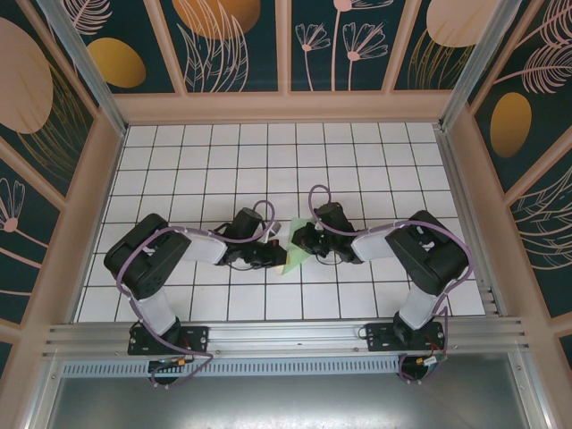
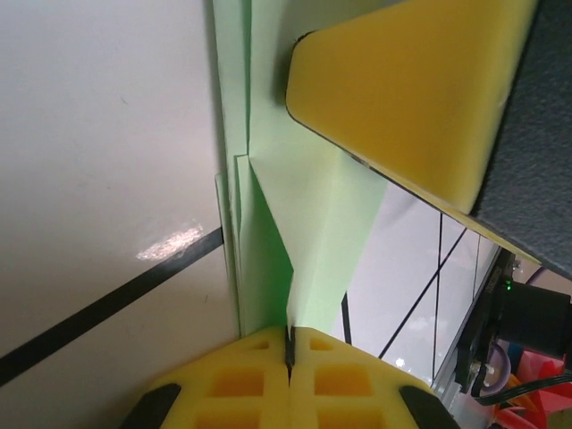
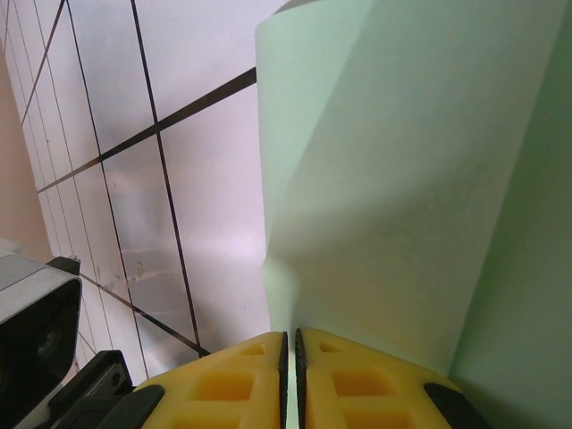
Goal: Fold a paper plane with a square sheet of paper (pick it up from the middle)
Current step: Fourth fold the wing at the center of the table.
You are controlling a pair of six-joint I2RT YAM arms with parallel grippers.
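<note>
Yellow fingertips [image 2: 241, 389] of the left gripper [image 2: 289, 353] sit closest to the lens, pressed flat together and clenched on a folded corner of the paper plane [image 2: 308, 241]. The pale green paper rises out of that seam in several stacked layers with sharp creases. From the right wrist, the right gripper [image 3: 290, 357] likewise has its pads drawn together, and the paper's lower edge runs into the seam; it is judged to be grasping the opposite side. From above, the paper shows as a small pointed green shape between the two grippers, at the middle of the bench [image 1: 223, 161] and toward its near edge. Whether it rests on the tiles or is lifted clear cannot be told. Progress, as a judgement: the sheet is no longer square, several folds are made and a nose is formed, but the layers stand loose, so the finishing creases and the wings appear outstanding. White tiles with dark grid lines surround the work, and patterned wall panels [image 1: 241, 45] enclose the bench. No brand, label or legible writing is found on the paper, grippers, bench or panels.
</note>
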